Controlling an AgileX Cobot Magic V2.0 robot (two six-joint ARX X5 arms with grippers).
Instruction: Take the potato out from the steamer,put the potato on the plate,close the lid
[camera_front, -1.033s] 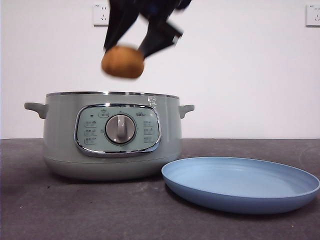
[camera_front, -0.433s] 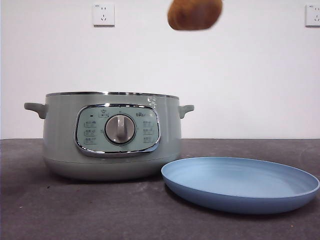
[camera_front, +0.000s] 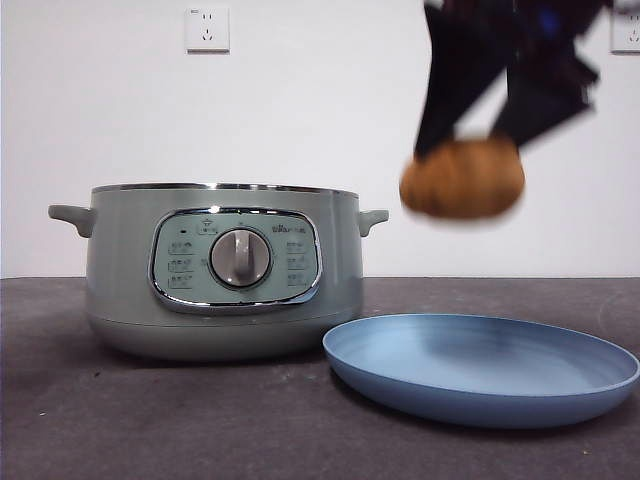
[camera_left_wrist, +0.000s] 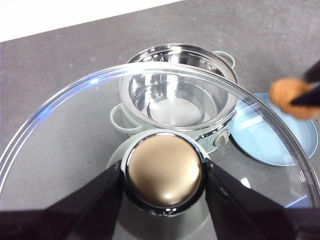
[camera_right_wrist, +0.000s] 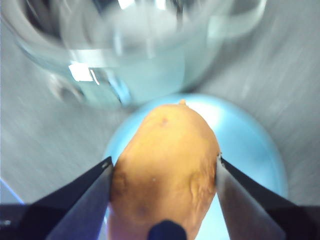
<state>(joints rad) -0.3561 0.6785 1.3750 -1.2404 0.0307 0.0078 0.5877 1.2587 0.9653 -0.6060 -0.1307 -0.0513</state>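
Holding the potato (camera_front: 462, 178) above the plate (camera_front: 480, 368), the right end effector (camera_front: 490, 135) must set it down; the left end effector (camera_left_wrist: 163, 172) grips the lid (camera_left_wrist: 70, 130), steamer (camera_front: 220, 265) open.

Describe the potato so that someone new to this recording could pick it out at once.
Start at the steamer, the big sage-green pot on the dark table, then look beside it to the light-blue plate. In the air above that plate, the right gripper holds the potato between its black fingers. It is the only golden-brown thing here, oval and much smaller than pot or plate.
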